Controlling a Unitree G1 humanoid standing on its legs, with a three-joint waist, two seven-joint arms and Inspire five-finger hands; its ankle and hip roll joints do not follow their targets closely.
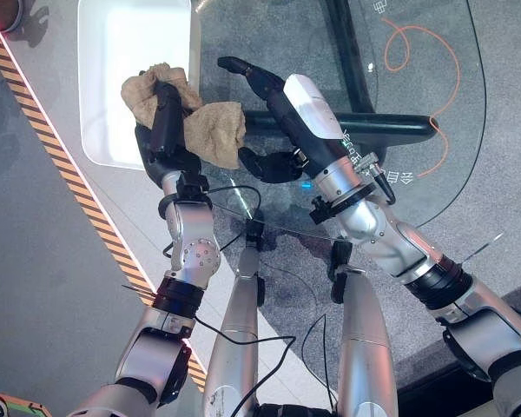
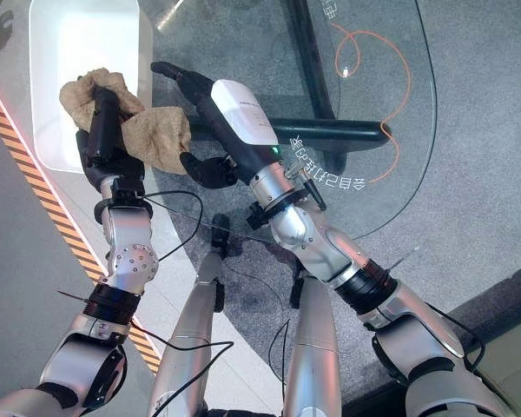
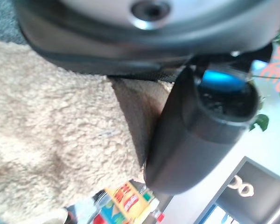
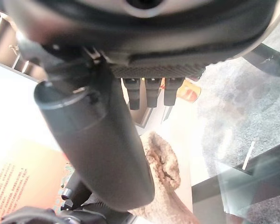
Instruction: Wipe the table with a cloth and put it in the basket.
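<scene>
The cloth (image 1: 210, 130), judged soft, light and limp, is being gripped at its bunched middle by the left hand (image 1: 167, 135), fingers curled round it, above the glass table (image 1: 417, 113) edge. The right hand (image 1: 282, 104) is being held just beside it, fingers extended, grasping nothing. Farther left, the white basket (image 1: 122, 52) is standing with open room above it.

Two head cameras are looking steeply down on the glass bench (image 1: 417, 130), sharing the cloth (image 1: 210, 130) and white basket (image 1: 113, 87); each wrist camera is peering close along its own hand toward that cloth.
</scene>
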